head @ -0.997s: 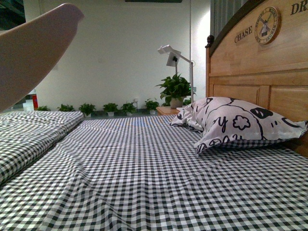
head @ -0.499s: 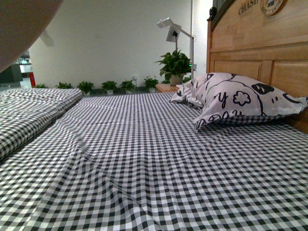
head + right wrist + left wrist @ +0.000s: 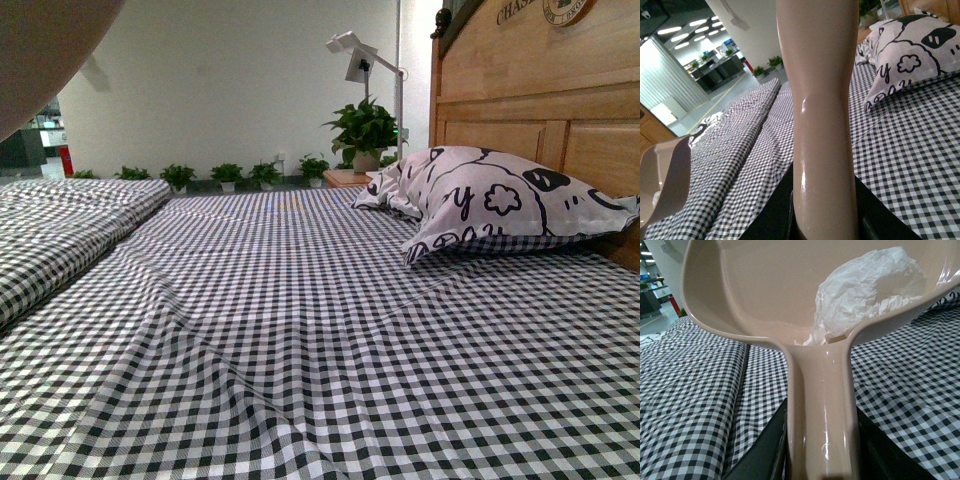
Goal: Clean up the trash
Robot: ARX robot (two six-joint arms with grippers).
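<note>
The tissue (image 3: 867,290) lies inside a beige dustpan (image 3: 765,295), against the pan's wall just above where the handle (image 3: 822,410) joins. The left gripper (image 3: 820,450) is clamped on that handle, its dark jaws flanking it on both sides. The right gripper (image 3: 822,220) likewise grips a beige handle (image 3: 820,100) of a second tool; its working end is out of frame, so I cannot tell what the tool is. In the front view only a blurred beige edge of the pan (image 3: 40,60) shows at the upper left, above the checked bed (image 3: 300,330); no tissue is left on the sheet there, so the pick-up looks done and what remains is probably carrying the load to a bin, which is nowhere in view. The main risk is spilling: the wad is light and loose, and in the left wrist view it sits at the handle end of a steeply tilted pan, so a tip toward the open lip, or a quick swing, could slide it out onto the bed. The second tool's long handle could also knock the pan if the arms cross. The pillow (image 3: 490,215) by the headboard (image 3: 540,90) is well apart from both and looks safe.
</note>
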